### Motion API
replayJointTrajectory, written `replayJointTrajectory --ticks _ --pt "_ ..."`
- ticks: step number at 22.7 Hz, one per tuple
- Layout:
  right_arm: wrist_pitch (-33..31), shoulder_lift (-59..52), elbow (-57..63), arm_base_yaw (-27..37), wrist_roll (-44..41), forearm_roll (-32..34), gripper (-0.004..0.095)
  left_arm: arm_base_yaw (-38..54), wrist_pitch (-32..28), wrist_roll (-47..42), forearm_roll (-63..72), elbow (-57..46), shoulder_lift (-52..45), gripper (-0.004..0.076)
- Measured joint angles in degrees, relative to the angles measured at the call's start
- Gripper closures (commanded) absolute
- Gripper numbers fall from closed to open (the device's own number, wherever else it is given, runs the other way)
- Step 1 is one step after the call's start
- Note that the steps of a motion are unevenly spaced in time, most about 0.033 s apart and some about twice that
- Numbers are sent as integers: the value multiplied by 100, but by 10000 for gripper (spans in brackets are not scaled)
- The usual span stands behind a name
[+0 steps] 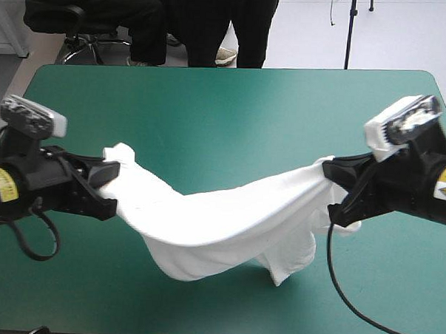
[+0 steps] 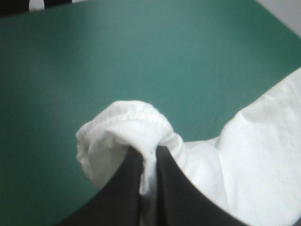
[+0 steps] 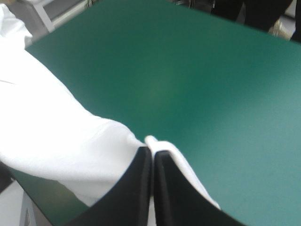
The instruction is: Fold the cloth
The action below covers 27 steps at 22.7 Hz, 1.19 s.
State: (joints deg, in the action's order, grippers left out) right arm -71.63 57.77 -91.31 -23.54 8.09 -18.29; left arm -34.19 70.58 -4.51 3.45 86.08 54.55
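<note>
The white T-shirt (image 1: 220, 222) hangs stretched between both arms above the teal-green table (image 1: 226, 100), sagging in the middle, with its lowest folds near the table's front. My left gripper (image 1: 111, 175) is shut on the T-shirt at its left end; a bunched hem (image 2: 127, 125) bulges over the black fingertips (image 2: 134, 160). My right gripper (image 1: 328, 170) is shut on the T-shirt at its right end, where a small tab of fabric (image 3: 157, 143) pokes out past the fingertips (image 3: 143, 157) and the rest of the T-shirt (image 3: 56, 127) trails off to the side.
Bare teal-green cover (image 1: 233, 116) stretches behind the T-shirt to the far edge. A further strip of cover (image 1: 395, 293) shows at the front right.
</note>
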Motion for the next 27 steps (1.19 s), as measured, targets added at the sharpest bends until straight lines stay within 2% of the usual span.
replayJointTrajectory --ticks 4,8,10,16,27 --pt "122 507 1182 0 13 514 925 0 0 -322 -578 -1015 470 741" --pt "921 1513 1428 0 85 1020 925 0 -50 -512 -1627 -1405 1427 741" --pt "1668 2158 1428 0 118 1285 926 2 -547 -684 -2236 -1422 2096 741" --pt "2962 3222 1391 88 70 1879 925 664 -2003 -997 -2746 -1428 3361 741" --pt "3385 4175 617 482 51 1913 899 1243 -3290 -1013 -2737 -1433 3941 740"
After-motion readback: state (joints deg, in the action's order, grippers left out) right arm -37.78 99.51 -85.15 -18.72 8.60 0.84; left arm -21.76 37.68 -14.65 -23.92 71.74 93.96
